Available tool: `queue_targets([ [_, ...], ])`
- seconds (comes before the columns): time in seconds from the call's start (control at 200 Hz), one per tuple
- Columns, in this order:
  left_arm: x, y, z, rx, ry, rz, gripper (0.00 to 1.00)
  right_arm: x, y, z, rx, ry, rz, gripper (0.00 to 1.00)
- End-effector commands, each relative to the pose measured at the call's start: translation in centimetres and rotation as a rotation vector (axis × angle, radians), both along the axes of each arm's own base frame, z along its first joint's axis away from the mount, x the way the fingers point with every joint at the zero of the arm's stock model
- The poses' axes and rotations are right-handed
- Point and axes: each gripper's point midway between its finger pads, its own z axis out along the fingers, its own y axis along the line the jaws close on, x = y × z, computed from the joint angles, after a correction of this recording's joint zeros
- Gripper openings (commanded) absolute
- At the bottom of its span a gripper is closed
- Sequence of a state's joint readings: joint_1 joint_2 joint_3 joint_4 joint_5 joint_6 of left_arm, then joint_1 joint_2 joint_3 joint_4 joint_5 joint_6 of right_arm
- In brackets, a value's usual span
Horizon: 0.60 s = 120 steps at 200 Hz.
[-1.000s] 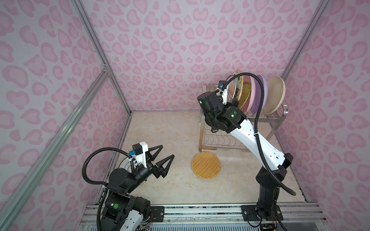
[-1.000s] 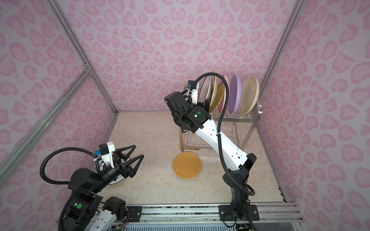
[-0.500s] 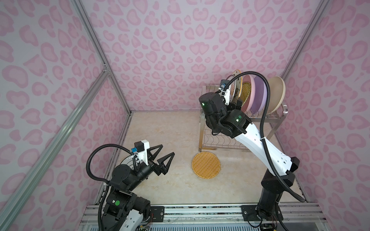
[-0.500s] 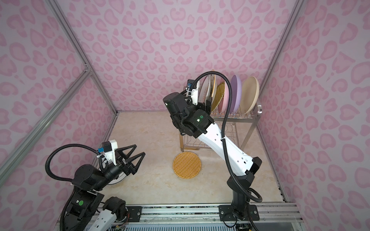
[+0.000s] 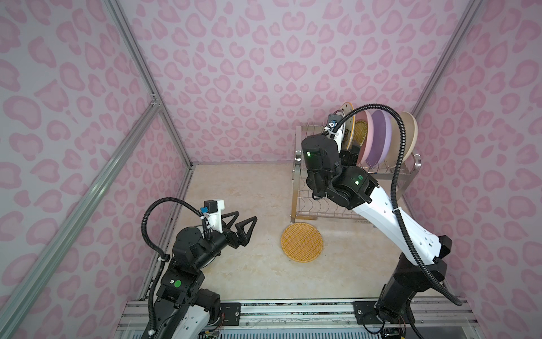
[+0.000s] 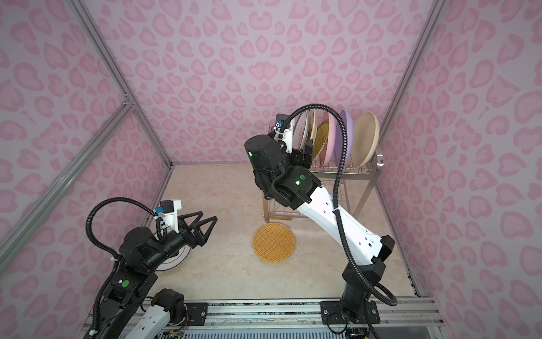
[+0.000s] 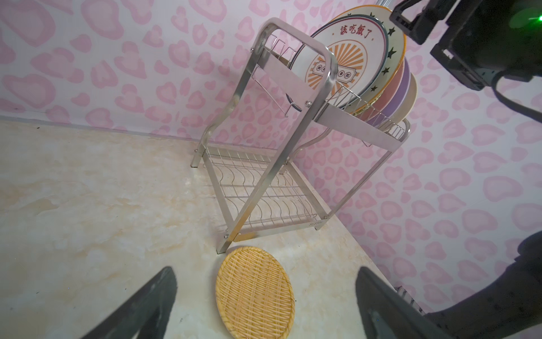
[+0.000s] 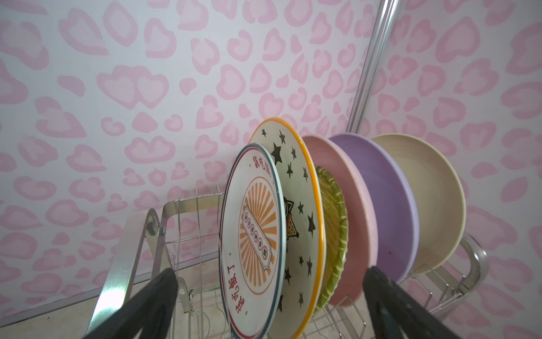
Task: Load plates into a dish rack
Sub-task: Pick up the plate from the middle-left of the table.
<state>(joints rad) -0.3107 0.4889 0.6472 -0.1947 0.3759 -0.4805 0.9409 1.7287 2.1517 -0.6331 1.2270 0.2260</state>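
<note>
Plates (image 8: 255,229) — just ahead of right hand (image 8: 270,272)

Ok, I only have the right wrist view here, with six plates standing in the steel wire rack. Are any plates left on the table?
Observer: Yes. A round yellow woven-pattern plate lies flat on the table, in front of the shiny steel wire dish rack.
Operator: Only that one?
Observer: No. In a top view, a round white plate with a dark rim lies under the left arm, mostly hidden.
Operator: Is the left end effector holding anything?
Observer: No. The left end effector is open and empty, above the table.
</note>
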Motion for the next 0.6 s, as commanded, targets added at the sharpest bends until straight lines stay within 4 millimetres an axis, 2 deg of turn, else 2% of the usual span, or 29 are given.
queue_targets([
  [0.0, 0.7, 1.1, 0.0, -0.006, 0.037, 0.078, 0.97, -0.2, 0.9, 0.6, -0.001, -0.005, 0.06, 0.99],
  [0.07, 1.1, 1.9, -0.9, -0.002, 0.092, 0.136, 0.97, -0.6, 1.8, 0.7, -0.012, -0.002, 0.121, 0.99],
  [0.19, 2.0, 3.9, -3.8, 0.051, 0.265, 0.269, 0.97, -1.1, 3.1, 0.1, -0.005, 0.028, 0.279, 0.99],
  [0.24, 2.3, 4.4, -4.7, 0.062, 0.332, 0.301, 0.97, -1.3, 4.2, -0.7, -0.004, 0.046, 0.368, 0.99],
  [0.335, 2.9, 6.2, -5.8, 0.034, 0.424, 0.37, 0.97, -2.2, 5.0, -1.9, 0.012, 0.056, 0.479, 0.99],
  [0.46, 3.4, 9.9, -8.4, -0.128, 0.585, 0.484, 0.98, -3.4, 6.3, -4.3, 0.012, 0.098, 0.622, 0.99],
  [0.596, 2.7, 13.5, -12.7, -0.323, 0.734, 0.638, 1.0, -4.3, 6.5, -6.6, 0.026, 0.129, 0.686, 0.99],
])
